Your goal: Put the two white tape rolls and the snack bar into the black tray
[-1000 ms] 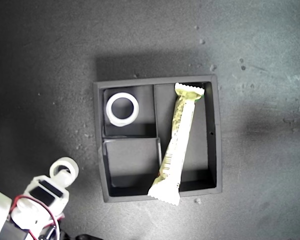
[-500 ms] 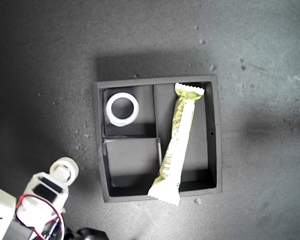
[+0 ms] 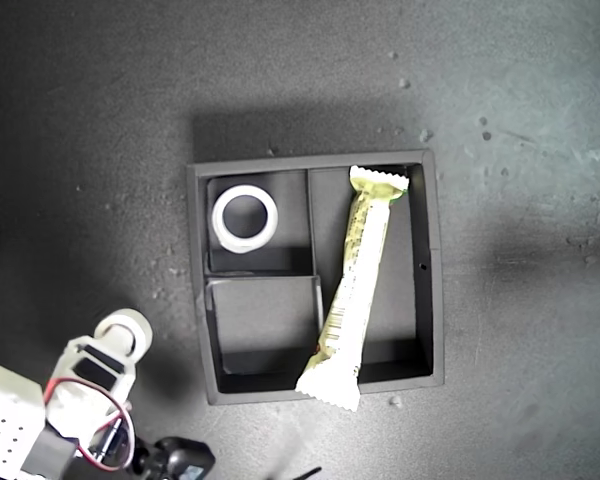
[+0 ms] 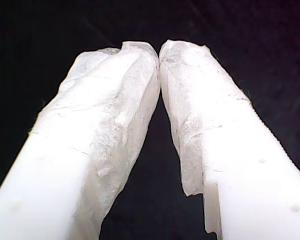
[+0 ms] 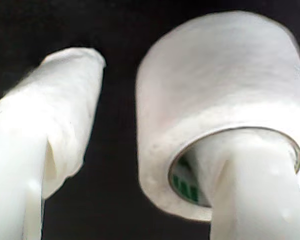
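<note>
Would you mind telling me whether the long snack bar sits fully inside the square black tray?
Not fully: the snack bar lies in the black tray's long compartment, one end overhanging the rim.

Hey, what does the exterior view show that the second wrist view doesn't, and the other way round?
Only the exterior view shows the black tray, a white tape roll in one small compartment, and the snack bar slanted in the long one, its end overhanging the rim. Only the second wrist view shows one finger through the second roll's grey-green core, the other finger apart. Both show that roll on my second gripper.
</note>
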Controlling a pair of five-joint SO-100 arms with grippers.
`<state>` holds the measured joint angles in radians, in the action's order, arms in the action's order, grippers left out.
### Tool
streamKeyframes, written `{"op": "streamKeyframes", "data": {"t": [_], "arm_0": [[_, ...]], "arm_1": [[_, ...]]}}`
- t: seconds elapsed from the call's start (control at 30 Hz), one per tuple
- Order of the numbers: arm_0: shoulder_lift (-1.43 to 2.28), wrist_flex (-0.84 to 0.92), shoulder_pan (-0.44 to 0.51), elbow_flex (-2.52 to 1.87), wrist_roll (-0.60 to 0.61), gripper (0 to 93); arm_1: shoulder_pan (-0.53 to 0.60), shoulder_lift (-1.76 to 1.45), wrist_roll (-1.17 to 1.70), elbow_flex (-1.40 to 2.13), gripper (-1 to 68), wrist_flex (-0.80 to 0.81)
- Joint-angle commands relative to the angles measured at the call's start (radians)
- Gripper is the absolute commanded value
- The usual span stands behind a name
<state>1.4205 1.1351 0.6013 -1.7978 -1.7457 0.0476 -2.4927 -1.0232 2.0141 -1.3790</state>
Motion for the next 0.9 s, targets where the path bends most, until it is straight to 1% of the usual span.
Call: {"op": "streamKeyframes", "data": {"t": [0.0,0.1,0.23,0.33,0.5,0.6,0.67,0.73,0.87], "arm_0": [[-0.031,-0.011,-0.029,0.006,-0.011,5.4],[-0.043,-0.011,-0.046,-0.003,-0.017,0.2],[0.025,0.018,-0.054,-0.002,0.011,0.1],[0.137,0.135,-0.066,0.043,0.052,0.1],[0.298,0.350,-0.115,0.230,0.181,0.1],[0.307,0.419,-0.166,0.408,0.291,0.1],[0.270,0.426,-0.198,0.532,0.368,0.1],[0.196,0.436,-0.224,0.661,0.430,0.1],[-0.003,0.453,-0.261,0.894,0.502,0.1]], "arm_1": [[-0.029,-0.015,0.006,0.002,-0.2,0.018],[-0.052,-0.020,-0.025,0.002,-0.2,0.008],[-0.106,-0.143,-0.104,0.046,-0.3,-0.020],[-0.140,-0.353,-0.158,0.115,-0.3,-0.041],[-0.158,-0.664,-0.242,0.298,-0.4,-0.077],[-0.164,-0.844,-0.282,0.471,-0.4,-0.043],[-0.164,-0.856,-0.298,0.551,-0.4,-0.009],[-0.153,-0.856,-0.307,0.640,-0.4,0.074],[-0.150,-0.856,-0.318,0.781,-0.4,0.199]]}}
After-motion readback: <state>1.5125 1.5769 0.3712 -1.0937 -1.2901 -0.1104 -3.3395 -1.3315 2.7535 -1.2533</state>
